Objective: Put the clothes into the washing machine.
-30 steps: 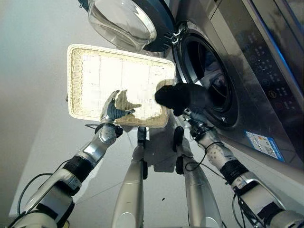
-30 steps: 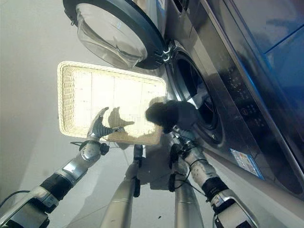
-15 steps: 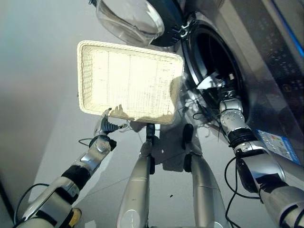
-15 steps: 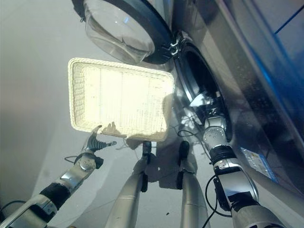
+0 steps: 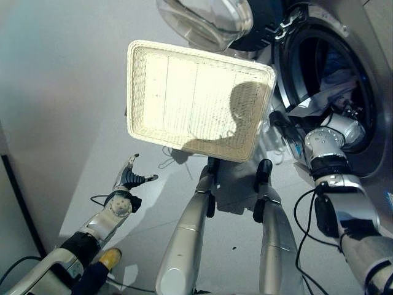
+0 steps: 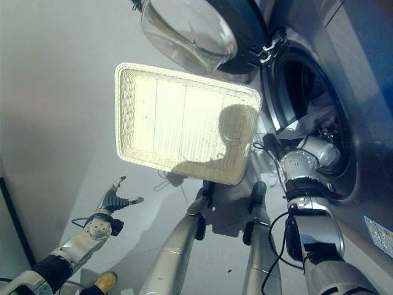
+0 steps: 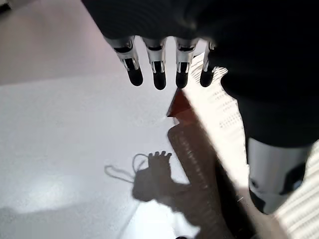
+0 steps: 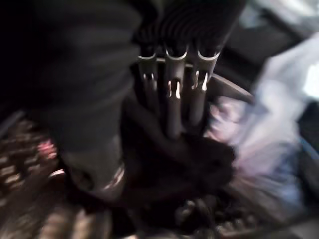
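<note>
In round steel drum (image 5: 331,67), right hand (image 8: 174,94), dark cloth (image 8: 189,164)

**Basket left of the open washer**

The basket (image 5: 196,101) sits raised above the floor (image 5: 67,92), left of the washing machine (image 6: 319,123). The machine's door (image 5: 215,21) hangs open beyond the basket. Clothes (image 5: 334,83) lie inside the drum.

The basket (image 5: 184,98) is pale woven wicker, rough-textured. The washing machine (image 5: 374,104) has smooth brushed-grey metal, its door (image 5: 209,21) of glossy clear glass. The floor (image 5: 67,92) looks smooth, faintly shiny.
</note>
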Available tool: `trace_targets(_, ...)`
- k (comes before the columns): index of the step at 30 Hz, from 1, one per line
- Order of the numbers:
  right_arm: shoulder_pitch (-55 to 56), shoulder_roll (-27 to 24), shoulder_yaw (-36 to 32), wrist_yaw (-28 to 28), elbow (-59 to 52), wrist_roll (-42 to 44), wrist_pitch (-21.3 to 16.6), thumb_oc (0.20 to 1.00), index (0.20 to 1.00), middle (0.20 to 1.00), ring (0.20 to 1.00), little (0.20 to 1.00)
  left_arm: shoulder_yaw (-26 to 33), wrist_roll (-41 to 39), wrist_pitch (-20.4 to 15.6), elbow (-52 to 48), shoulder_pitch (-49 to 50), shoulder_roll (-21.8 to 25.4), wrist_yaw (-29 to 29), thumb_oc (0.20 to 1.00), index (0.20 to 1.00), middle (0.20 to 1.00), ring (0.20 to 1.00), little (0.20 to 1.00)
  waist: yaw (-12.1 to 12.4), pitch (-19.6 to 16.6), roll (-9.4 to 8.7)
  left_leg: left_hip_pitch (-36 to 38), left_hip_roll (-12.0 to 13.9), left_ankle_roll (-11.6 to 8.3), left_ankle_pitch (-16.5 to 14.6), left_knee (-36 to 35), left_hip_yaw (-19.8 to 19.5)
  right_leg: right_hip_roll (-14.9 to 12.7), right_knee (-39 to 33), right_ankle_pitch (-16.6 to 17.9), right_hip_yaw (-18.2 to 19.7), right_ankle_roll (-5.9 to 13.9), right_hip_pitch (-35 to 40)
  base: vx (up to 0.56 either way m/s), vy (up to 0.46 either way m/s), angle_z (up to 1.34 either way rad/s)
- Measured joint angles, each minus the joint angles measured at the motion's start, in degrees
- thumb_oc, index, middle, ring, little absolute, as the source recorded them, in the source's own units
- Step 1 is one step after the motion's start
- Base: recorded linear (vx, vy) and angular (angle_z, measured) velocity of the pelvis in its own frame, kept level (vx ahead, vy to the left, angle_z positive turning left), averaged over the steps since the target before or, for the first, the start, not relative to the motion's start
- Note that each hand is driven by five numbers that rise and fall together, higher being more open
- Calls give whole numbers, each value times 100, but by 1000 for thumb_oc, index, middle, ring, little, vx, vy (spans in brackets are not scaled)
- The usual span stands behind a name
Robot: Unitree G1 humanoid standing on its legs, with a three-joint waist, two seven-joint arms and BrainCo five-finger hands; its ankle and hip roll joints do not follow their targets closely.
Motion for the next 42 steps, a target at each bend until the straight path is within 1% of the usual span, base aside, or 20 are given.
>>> trace_targets(1, 306, 224, 43, 526, -329, 329, 718, 1000, 1000, 1000, 1000, 1000, 29, -3, 4, 123, 6, 10, -15, 1000, 1000, 1000, 1000, 1000, -73, -13, -125, 139, -1, -6, -9, -52, 6, -1, -42, -1, -1, 2, 122, -29, 53, -8)
trace_targets(2, 477, 404, 120, 841, -511, 458, 1155, 1000, 1000, 1000, 1000, 1000, 31, -8, 18, 173, -1, 11, -50, 1000, 1000, 1000, 1000, 1000, -132, -17, -202, 246, 1, -1, -27, -114, 8, 2, -81, -1, -4, 4, 206, -15, 51, -10)
trace_targets(3, 616, 469, 190, 1028, -442, 491, 1396, 1000, 1000, 1000, 1000, 1000, 12, -7, 9, 183, 7, -68, -42, 1000, 1000, 1000, 1000, 1000, -191, -27, -224, 258, -10, 10, -37, -118, 12, 6, -85, 5, -6, 14, 217, -32, 85, -14)
trace_targets(4, 783, 553, 313, 1465, -412, 511, 1881, 1000, 1000, 1000, 1000, 1000, 80, -3, -39, 288, -30, -153, -25, 1000, 1000, 1000, 1000, 1000, -231, -40, -275, 297, -10, 76, -92, -158, 25, 13, -92, 18, -2, 81, 223, -1, 48, -12)
trace_targets(8, 1180, 581, 820, 2389, 567, 310, 2719, 1000, 1000, 1000, 1000, 1000, 84, -56, -112, 661, -27, -721, 41, 1000, 1000, 1000, 1000, 1000, -380, -54, -304, 166, 12, 48, -49, -172, 128, 43, -337, 93, 30, 164, 170, -76, 78, -16)
trace_targets(11, 1430, 584, 918, 2574, 771, -613, 2873, 1000, 1000, 1000, 1000, 1000, 97, -234, -216, 732, -24, -945, 38, 1000, 1000, 1000, 1000, 1000, -395, -55, -300, 10, 72, 12, -24, -185, 115, 135, -395, 113, 40, 168, 32, -60, 72, -12)
trace_targets(13, 1645, 603, 1045, 2728, 901, -1561, 2917, 1000, 1000, 1000, 1000, 1000, 157, -402, -276, 882, -6, -1119, 28, 1000, 1000, 1000, 1000, 1000, -396, -53, -290, 0, 88, -41, 73, -218, 70, 195, -434, 264, 40, 7, 24, -75, 111, 6)
trace_targets(16, 1818, 564, 1376, 2951, 1121, -3001, 2984, 1000, 1000, 1000, 1000, 1000, 639, -744, -492, 1301, 121, -1626, -159, 1000, 1000, 1000, 1000, 1000, -345, -40, -241, 157, 135, -106, 134, -340, -6, 244, -448, 251, -23, -32, 157, -76, 105, 7)
trace_targets(17, 1836, 569, 1405, 2977, 1135, -3198, 3020, 1000, 1000, 1000, 1000, 1000, 633, -814, -516, 1332, 156, -1668, -218, 1000, 1000, 1000, 1000, 1000, -335, -41, -237, 223, 142, -99, 151, -378, -20, 248, -452, 243, -43, -47, 215, -59, 120, 11)
trace_targets(20, 2213, 576, 1608, 3269, 1304, -4016, 3196, 1000, 1000, 1000, 1000, 1000, 995, -1288, -820, 1538, 470, -1948, -816, 1000, 1000, 1000, 1000, 1000, -346, -39, -231, 685, 148, -103, 154, -490, -34, 225, -463, 167, -140, -75, 656, -54, 75, 10)
trace_targets(22, 2441, 574, 1608, 3384, 1387, -4331, 3280, 1000, 1000, 1000, 1000, 1000, 1022, -1416, -936, 1658, 574, -1962, -1137, 1000, 1000, 1000, 1000, 1000, -340, -48, -224, 989, 128, -110, 145, -585, -89, 201, -486, 95, -157, -59, 957, -66, 102, 17)
trace_targets(24, 2636, 571, 1652, 3497, 1593, -4956, 3318, 1000, 1000, 1000, 1000, 1000, 1449, -1592, -969, 1966, 677, -2082, -1560, 1000, 1000, 1000, 1000, 1000, -340, -53, -224, 1389, 119, -105, 147, -696, -128, 201, -607, 72, -202, -40, 1384, -26, 76, 12)
trace_targets(27, 2893, 563, 1753, 3523, 1722, -5747, 3286, 1000, 1000, 1000, 1000, 1000, 1723, -1687, -945, 2382, 788, -2077, -1993, 1000, 1000, 1000, 1000, 1000, -354, -57, -221, 1881, 152, -105, 133, -889, -148, 204, -793, 72, -214, 22, 1881, -33, 40, 2)
trace_targets(30, 3349, 566, 1812, 3531, 1923, -6742, 3073, 1000, 1000, 1000, 1000, 1000, 1888, -1696, -956, 2771, 1004, -2117, -2599, 1000, 1000, 1000, 1000, 1000, -369, -93, -219, 2444, 176, -85, 139, -1162, -180, 237, -1086, 113, -224, 53, 2494, 44, -18, 6)
trace_targets(32, 3693, 570, 1821, 3511, 2065, -7231, 2999, 1000, 1000, 1000, 1000, 1000, 1950, -1695, -922, 3119, 1124, -2224, -2891, 1000, 1000, 1000, 1000, 1000, -403, -318, -222, 2659, 213, -90, 141, -1338, -188, 278, -1310, 136, -225, 64, 2779, 122, -52, 21)
trace_targets(35, 4291, 620, 1822, 3509, 2312, -7806, 3013, 1000, 1000, 1000, 1000, 1000, 2135, -1684, -641, 3762, 1533, -2463, -3162, 1000, 1000, 1000, 1000, 1000, -499, -1050, -284, 3086, 288, -143, 224, -1667, -155, 368, -1817, 161, -258, 65, 3341, 149, -39, 26)
trace_targets(37, 4523, 624, 1820, 3508, 2435, -8204, 3034, 1000, 1000, 1000, 1000, 1000, 2132, -1621, -537, 4023, 1724, -2516, -3275, 1000, 1000, 1000, 1000, 1000, -509, -1370, -332, 3320, 309, -145, 223, -1823, -147, 399, -2004, 159, -283, 61, 3600, 181, -15, 2)
trace_targets(40, 4616, 635, 2032, 3454, 2489, -8903, 3050, 1000, 1000, 1000, 1000, 1000, 2116, -1253, -464, 4185, 1771, -2542, -3274, 1000, 1000, 1000, 1000, 1000, -508, -1582, -383, 3616, 325, -160, 216, -1954, -151, 441, -2230, 179, -317, 43, 3952, 138, -17, 5)
trace_targets(41, 4732, 679, 2073, 3447, 2493, -9267, 3054, 1000, 1000, 1000, 1000, 1000, 2114, -1063, -428, 4166, 1793, -2543, -3274, 1000, 1000, 1000, 1000, 1000, -505, -1834, -424, 3699, 337, -194, 189, -2001, -153, 465, -2333, 164, -324, 54, 4057, 157, -39, 5)
trace_targets(42, 4772, 706, 2156, 3443, 2492, -9435, 3071, 1000, 1000, 1000, 1000, 1000, 2114, -864, -424, 4149, 1805, -2541, -3273, 1000, 1000, 1000, 1000, 1000, -499, -1874, -446, 3835, 336, -192, 190, -2032, -162, 477, -2428, 177, -346, 45, 4239, 153, -55, 3)
